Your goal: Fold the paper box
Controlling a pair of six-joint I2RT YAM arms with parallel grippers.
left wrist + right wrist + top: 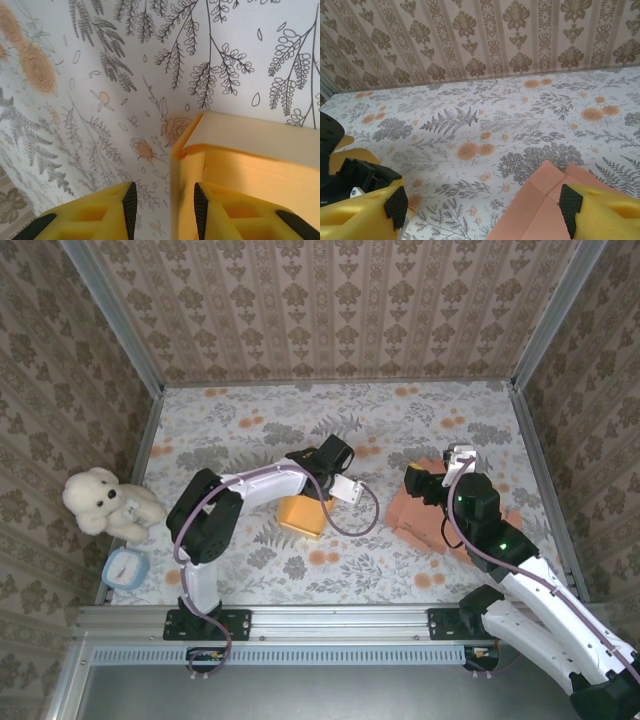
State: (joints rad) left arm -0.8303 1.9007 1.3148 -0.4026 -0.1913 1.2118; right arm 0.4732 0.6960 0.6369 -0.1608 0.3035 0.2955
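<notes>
Left gripper (163,197): jaws partly open, straddling one upright wall of the yellow box (250,160) at the centre of the table (400,420), with neither pad pressing it. Right gripper (482,212): jaws wide, empty, above the left edge of the flat salmon paper blank (535,205), right of centre. Judged properties: thin card, light, springy, easily crushed, liable to slide. Pinch flaps lightly, close to a crease.

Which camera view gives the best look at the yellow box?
The top external view: the yellow box stands nearly whole on the table, its far edge under the left arm. The left wrist view gives one corner up close, a wall between the fingers of the left hand.
</notes>
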